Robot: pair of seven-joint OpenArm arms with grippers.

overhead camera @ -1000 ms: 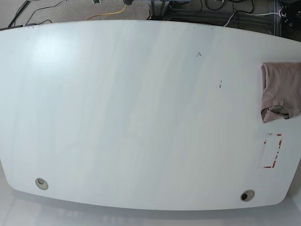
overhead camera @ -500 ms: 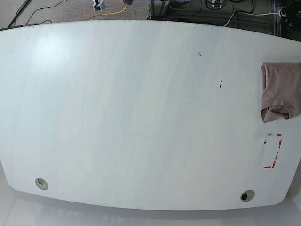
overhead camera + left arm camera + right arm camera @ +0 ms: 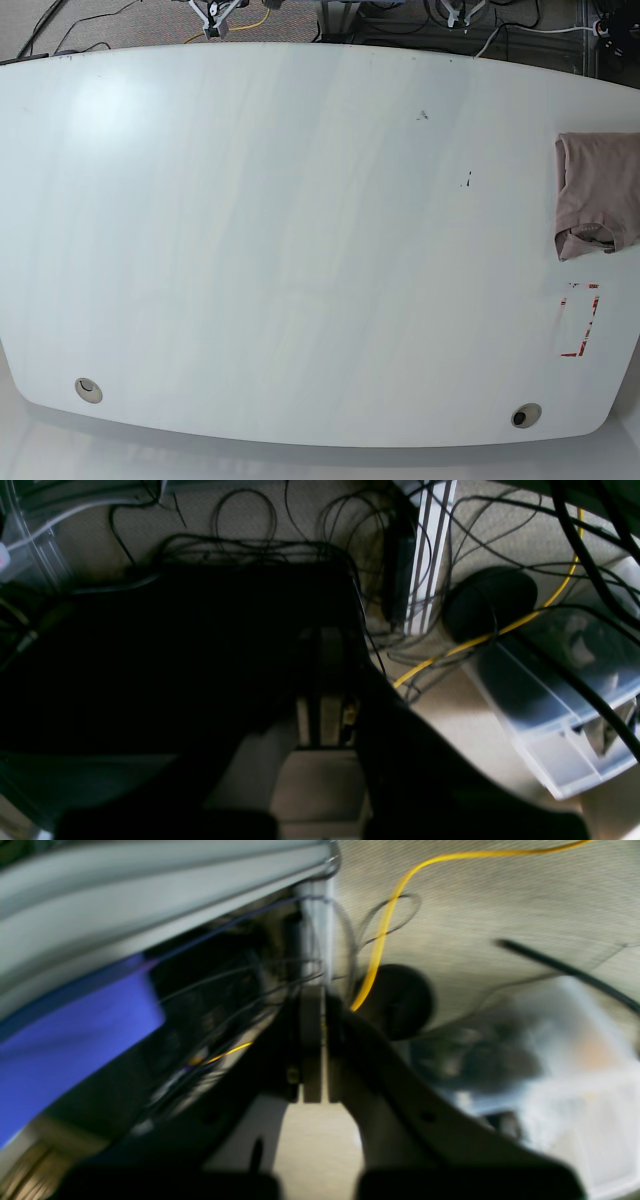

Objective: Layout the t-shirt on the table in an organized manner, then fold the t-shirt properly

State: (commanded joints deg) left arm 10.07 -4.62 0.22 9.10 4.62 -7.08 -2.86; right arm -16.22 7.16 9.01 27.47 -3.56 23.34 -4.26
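Note:
The mauve-brown t-shirt [image 3: 598, 195] lies folded in a compact bundle at the right edge of the white table [image 3: 300, 240], partly cut off by the frame. My right gripper [image 3: 215, 15] and my left gripper [image 3: 460, 12] only just show at the far top edge, beyond the table and far from the shirt. In the wrist views both look down at the floor. The left gripper [image 3: 325, 635] and the right gripper [image 3: 314, 990] each have their fingers pressed together, shut on nothing.
Red tape marks [image 3: 582, 320] sit below the shirt, and two grommet holes [image 3: 88, 389] [image 3: 525, 415] lie near the front edge. Behind the table the floor holds tangled black cables, a yellow cable [image 3: 480, 640], clear plastic bins [image 3: 565, 695] and a blue object [image 3: 70, 1040].
Both gripper tips have come into sight at the top edge of the base view, where earlier only floor and cables showed. The t-shirt has not moved.

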